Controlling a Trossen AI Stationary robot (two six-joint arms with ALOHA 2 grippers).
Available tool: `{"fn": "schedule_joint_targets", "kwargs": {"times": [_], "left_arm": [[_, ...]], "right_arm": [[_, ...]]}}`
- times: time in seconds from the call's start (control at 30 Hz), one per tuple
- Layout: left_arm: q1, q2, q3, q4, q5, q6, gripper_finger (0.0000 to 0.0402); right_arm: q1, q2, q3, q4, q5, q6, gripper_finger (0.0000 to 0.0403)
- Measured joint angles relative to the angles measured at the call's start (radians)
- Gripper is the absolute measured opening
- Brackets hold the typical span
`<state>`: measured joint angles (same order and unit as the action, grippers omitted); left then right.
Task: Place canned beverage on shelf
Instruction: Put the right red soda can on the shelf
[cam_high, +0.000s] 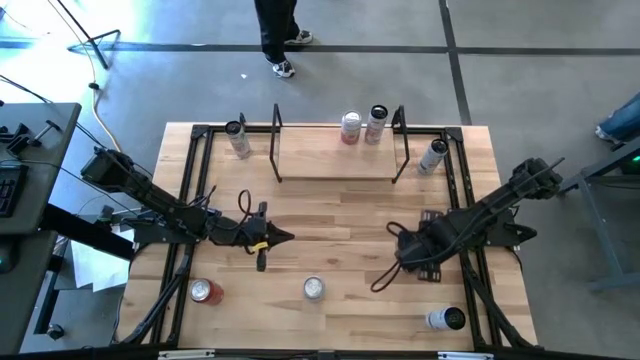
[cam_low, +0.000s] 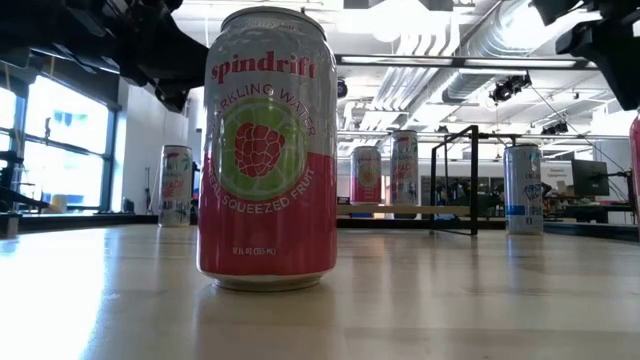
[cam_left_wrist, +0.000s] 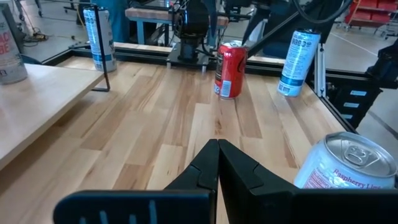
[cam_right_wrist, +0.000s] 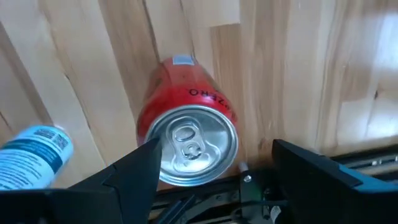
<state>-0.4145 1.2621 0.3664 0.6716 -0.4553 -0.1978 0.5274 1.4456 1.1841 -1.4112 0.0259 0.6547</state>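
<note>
Your right claw (cam_right_wrist: 216, 146) hangs over the red Zero can (cam_right_wrist: 180, 99) with its fingers spread wide and nothing in them. The can stands upright on the tabletop (cam_high: 330, 230), in the right half and well short of the shelf (cam_high: 320, 160). The right wrist view looks almost straight down on its lid: one finger overlaps the can's rim in the picture and the other stands clear of its far side, so the can sits in the gap but closer to one finger. Whether that nearer finger is touching it, you cannot tell. The wide spread looks chosen to let the claw drop around the can's body, and I judge the grasp not yet made. In the high view the right arm hides the can, so go by the wrist cameras. A blue-and-white can (cam_right_wrist: 31, 155) stands just beside the red one, which may be why the approach is from above and not from the side. The shelf stands at the table's far edge with two cans already at its back, leaving the front of the board bare. Your left claw (cam_high: 275, 238) waits shut and empty over the table's middle, pointing towards the red can, with a Spindrift can (cam_low: 268, 150) near it.
</note>
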Motion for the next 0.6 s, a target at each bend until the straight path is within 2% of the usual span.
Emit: {"fn": "schedule_joint_targets", "kwargs": {"times": [0.3,0.6], "left_arm": [[-0.002,0.000,0.000,-0.001,0.000,0.009,0.0000],[-0.005,0.000,0.000,-0.002,0.000,0.004,0.0000]], "right_arm": [[0.050,-0.004,-0.016,0.046,-0.032,0.018,0.0291],[0.058,0.000,0.005,-0.001,0.029,0.044,0.0291]]}}
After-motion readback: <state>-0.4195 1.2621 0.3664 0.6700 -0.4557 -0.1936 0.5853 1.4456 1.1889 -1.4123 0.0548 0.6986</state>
